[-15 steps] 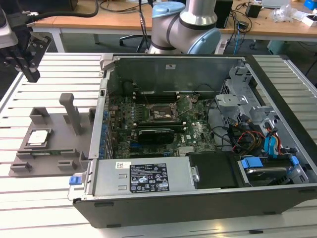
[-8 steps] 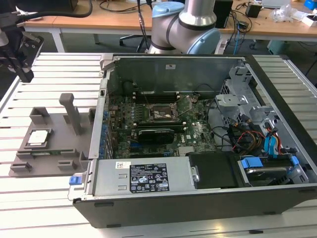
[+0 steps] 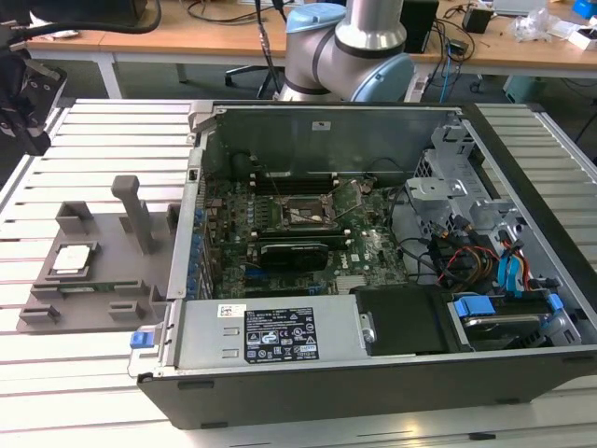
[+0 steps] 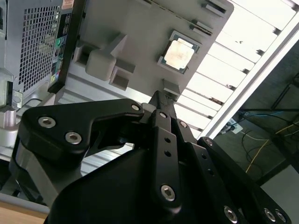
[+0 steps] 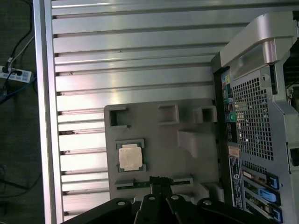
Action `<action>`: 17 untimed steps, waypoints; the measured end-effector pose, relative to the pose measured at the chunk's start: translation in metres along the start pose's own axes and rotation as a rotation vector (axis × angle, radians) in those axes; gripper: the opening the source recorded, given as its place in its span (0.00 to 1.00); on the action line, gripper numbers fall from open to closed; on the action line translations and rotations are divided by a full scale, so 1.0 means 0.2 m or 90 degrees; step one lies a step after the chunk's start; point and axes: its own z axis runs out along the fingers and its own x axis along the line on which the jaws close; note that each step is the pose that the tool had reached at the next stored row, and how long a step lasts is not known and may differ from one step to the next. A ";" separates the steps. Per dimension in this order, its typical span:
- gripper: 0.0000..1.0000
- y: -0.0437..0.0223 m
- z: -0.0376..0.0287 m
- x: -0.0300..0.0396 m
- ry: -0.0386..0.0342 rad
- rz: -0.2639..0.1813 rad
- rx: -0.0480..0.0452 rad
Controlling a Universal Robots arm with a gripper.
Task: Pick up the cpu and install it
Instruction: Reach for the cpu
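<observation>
Item: the cpu [image 3: 73, 259], a flat square chip with a silvery top. It lies face up in a shallow recess of the grey fixture plate [image 3: 103, 285], which sits on the slatted aluminium table [image 3: 103, 140]. The plate is just to the exterior view's left of the open computer case [image 3: 308, 140].

Gripper [image 4: 160, 95]: in both wrist views its black fingers [image 5: 159, 180] are pressed together at a narrow tip and carry nothing. The tip hangs above the plate's edge, near the cpu but apart from it.

Case contents: a green motherboard with a black CPU socket frame [image 3: 303, 215], plus bundled cables and blue drive carriers.

Markings: a white-and-black printed label [image 3: 280, 333] on the power supply cover; its text is too small to read.

Fixture detail: an upright grey post [image 3: 138, 210].
</observation>
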 end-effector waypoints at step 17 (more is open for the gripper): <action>0.11 -0.012 0.004 0.163 0.0000 0.000 0.0000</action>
